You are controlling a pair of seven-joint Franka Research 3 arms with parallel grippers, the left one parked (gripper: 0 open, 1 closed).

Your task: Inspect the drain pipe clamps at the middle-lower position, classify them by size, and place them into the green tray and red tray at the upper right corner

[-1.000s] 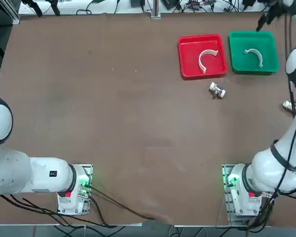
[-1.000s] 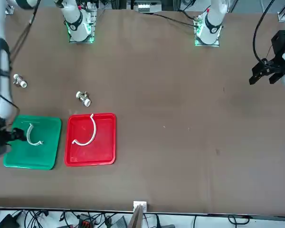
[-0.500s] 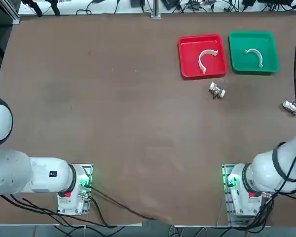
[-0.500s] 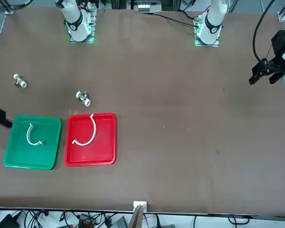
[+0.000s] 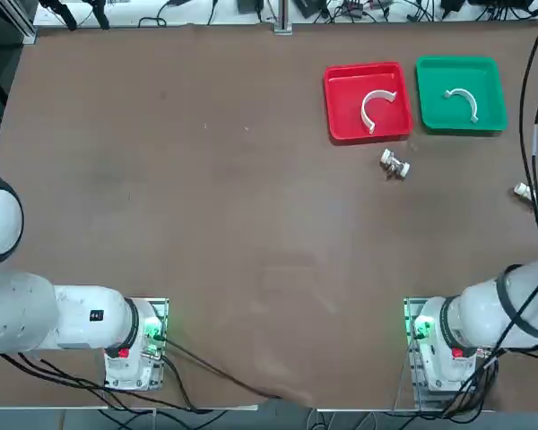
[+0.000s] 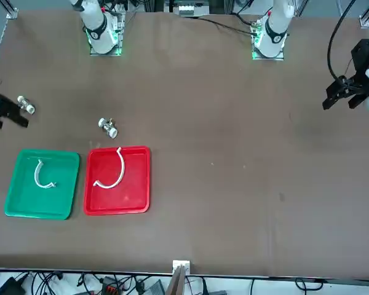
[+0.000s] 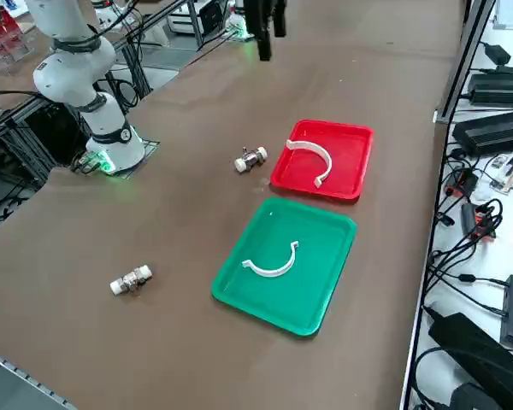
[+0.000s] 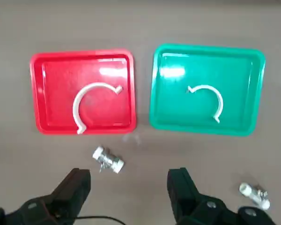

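Observation:
The two drain pipe clamps are white C-shaped arcs lying in the trays. The larger clamp (image 5: 365,109) (image 8: 77,110) rests in the red tray (image 5: 341,121) (image 6: 132,196). In the green tray (image 5: 489,81) (image 6: 21,200) lies the smaller clamp (image 5: 466,96) (image 8: 219,101). My right gripper (image 6: 7,117) (image 8: 128,187) hangs open and empty above the table, on the robot's side of the trays, with nothing between its fingers (image 8: 75,187). In the front view it is beside the outer metal fitting. The top view shows only the arm's base and cable.
One stubby metal fitting (image 5: 394,163) (image 8: 107,160) lies just on the near side of the red tray. Another fitting (image 5: 529,192) (image 6: 26,104) sits near the table's right edge. Cables and boxes line the floor beyond the far edge in the right side view.
My right gripper has pulled back from over the green tray's outer edge toward the robot's side, ending beside the outer fitting. Both clamps stay still in their trays.

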